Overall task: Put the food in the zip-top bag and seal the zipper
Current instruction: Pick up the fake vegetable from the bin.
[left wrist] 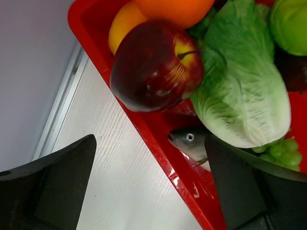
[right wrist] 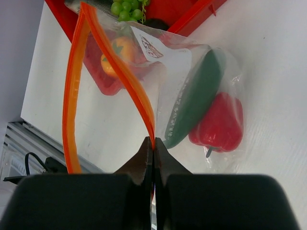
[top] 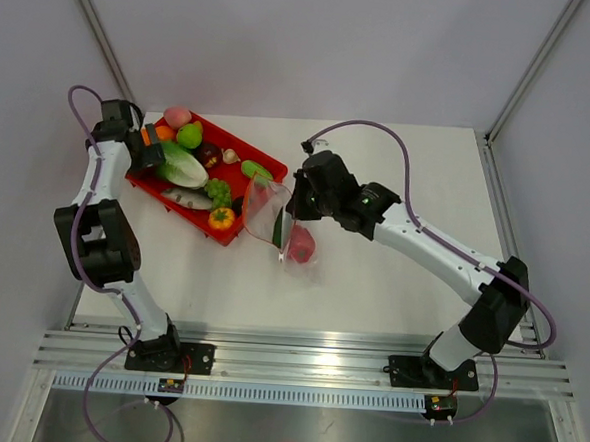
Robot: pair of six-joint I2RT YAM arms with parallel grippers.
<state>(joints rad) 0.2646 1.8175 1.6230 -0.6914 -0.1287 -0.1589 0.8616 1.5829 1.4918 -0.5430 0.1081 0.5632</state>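
At the left end of the red rectangular plastic tray (left wrist: 156,132), the left gripper (left wrist: 148,187) hovers with its jaws wide apart and nothing between them. One finger hangs over the white table (left wrist: 120,182) outside the tray's rim, the other over the tray's inside. Straight ahead of that gap, just inside the rim, lies the glossy dark red toy apple (left wrist: 153,67), the piece of food nearest these jaws, so the reach looks like a short advance rather than a sideways shift. Next to the apple, toward the tray's middle, lies the leafy green-white toy cabbage (left wrist: 240,96), its long axis running roughly along the tray, with a small grey toy fish (left wrist: 189,141) tucked against it. Just off the tray's right end, the clear crinkly zip-top bag (top: 270,215) is held by the right gripper (right wrist: 153,143), whose jaws are pressed together on the thin orange-red zipper strip (right wrist: 72,105). The strip's two sides bow apart, so the mouth gapes toward the tray. Inside the bag lie a long green toy cucumber (right wrist: 194,100) and a red toy pepper (right wrist: 220,122). The left arm is the nearer one to the remaining food, and any carry would likely run along the tray to that mouth.
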